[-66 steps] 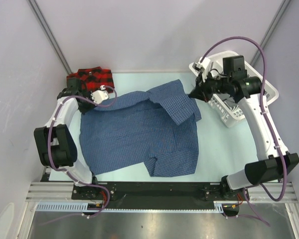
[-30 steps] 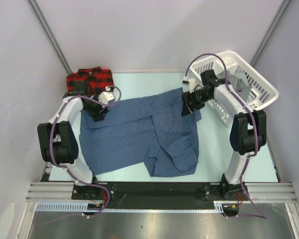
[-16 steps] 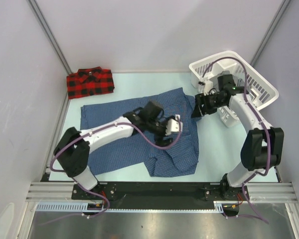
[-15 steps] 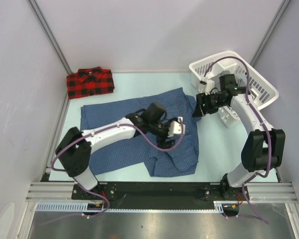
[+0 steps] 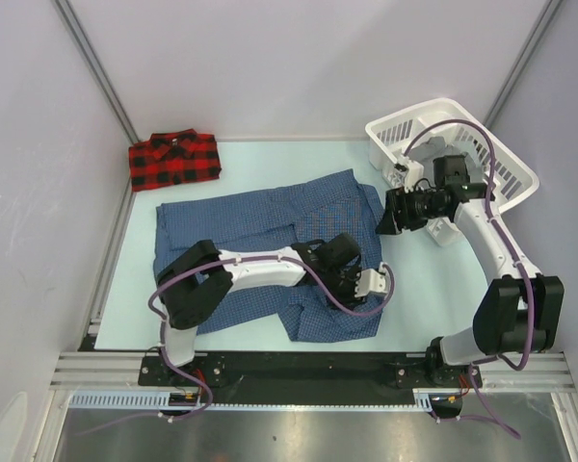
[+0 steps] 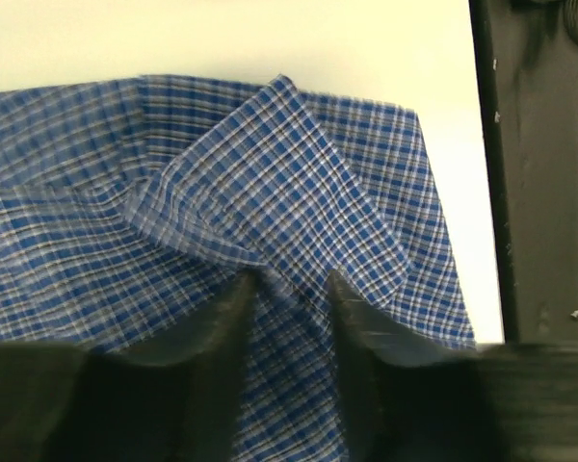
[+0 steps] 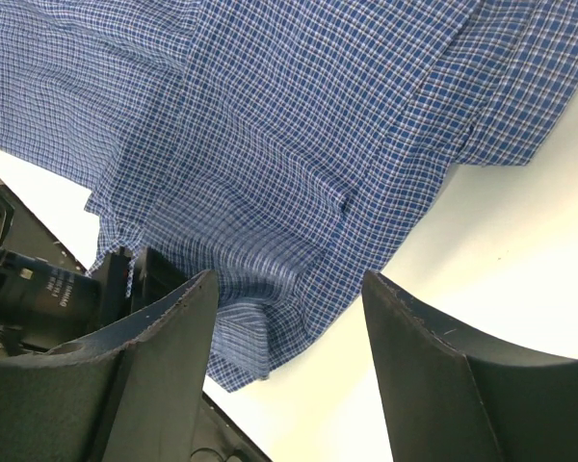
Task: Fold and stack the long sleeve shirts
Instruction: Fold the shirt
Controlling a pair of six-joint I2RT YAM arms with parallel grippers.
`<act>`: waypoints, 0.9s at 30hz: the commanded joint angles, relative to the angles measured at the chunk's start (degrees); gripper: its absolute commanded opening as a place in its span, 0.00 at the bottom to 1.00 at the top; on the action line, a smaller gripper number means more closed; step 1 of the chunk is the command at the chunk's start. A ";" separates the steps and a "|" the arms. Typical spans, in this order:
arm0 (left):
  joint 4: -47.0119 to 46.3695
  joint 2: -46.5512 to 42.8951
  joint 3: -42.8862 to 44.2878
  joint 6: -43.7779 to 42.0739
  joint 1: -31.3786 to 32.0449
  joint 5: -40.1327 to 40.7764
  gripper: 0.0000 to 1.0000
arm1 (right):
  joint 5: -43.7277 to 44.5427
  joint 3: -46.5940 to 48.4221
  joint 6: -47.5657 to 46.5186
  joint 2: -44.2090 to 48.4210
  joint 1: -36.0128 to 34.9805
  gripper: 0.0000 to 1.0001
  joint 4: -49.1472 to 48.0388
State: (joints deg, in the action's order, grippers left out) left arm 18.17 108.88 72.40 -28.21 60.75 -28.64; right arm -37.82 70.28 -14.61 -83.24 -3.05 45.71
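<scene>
The dark blue check shirt (image 5: 241, 226) lies spread on the table, its right side folded in. My left arm reaches across it, with the left gripper (image 5: 352, 274) down on the shirt's front right part. In the left wrist view the left gripper (image 6: 287, 279) has its jaws drawn in on a fold of the blue cloth (image 6: 270, 164), and wrinkles run to the tips. The right gripper (image 5: 383, 217) hovers open at the shirt's right edge. In its own view the right gripper (image 7: 289, 279) holds nothing above the cloth (image 7: 289, 125). The red-and-black plaid shirt (image 5: 173, 159) lies folded at the back left.
A white slatted basket (image 5: 443, 102) stands at the back right, just behind the right arm. Pale table (image 5: 424, 289) shows to the right of the blue shirt. Side walls close in the table left and right, and the black base rail (image 6: 539, 192) runs along the near edge.
The left arm swept from the back left corner across the blue shirt to its front right part, and its jaws opened and are now closing on a fold. The right gripper came down lower.
</scene>
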 commanded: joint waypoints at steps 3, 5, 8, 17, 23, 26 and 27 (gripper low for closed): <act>2.13 -3.84 -0.85 -3.95 0.16 -3.85 0.07 | -1.11 -1.81 1.34 3.08 0.59 0.66 -2.74; 2.65 -7.35 -2.87 -5.88 0.24 -5.98 0.00 | -1.29 -2.16 0.81 3.35 0.68 0.64 -2.74; 3.71 -9.91 -4.81 -7.65 0.16 -9.84 0.00 | -1.73 -2.60 0.99 3.26 0.68 0.63 -3.52; 13.45 -14.14 -4.65 -16.34 0.07 -18.72 0.00 | -2.17 -1.03 0.99 1.86 0.68 0.64 -6.51; 23.83 -12.64 -0.60 -23.03 0.16 -22.24 0.00 | -2.08 1.87 1.78 -0.69 0.68 0.64 -9.06; 25.51 -11.85 -0.51 -23.30 0.16 -23.56 0.00 | -2.34 2.84 2.57 -1.57 0.68 0.65 -10.73; 25.25 -11.50 -0.59 -22.34 0.16 -23.56 0.00 | -2.60 3.02 2.83 -1.92 0.59 0.65 -11.43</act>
State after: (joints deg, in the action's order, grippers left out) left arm 38.81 96.44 69.78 -47.62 60.95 -46.50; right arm -38.48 70.13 -13.47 -84.47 -2.61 38.57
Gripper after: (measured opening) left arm 0.005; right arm 0.646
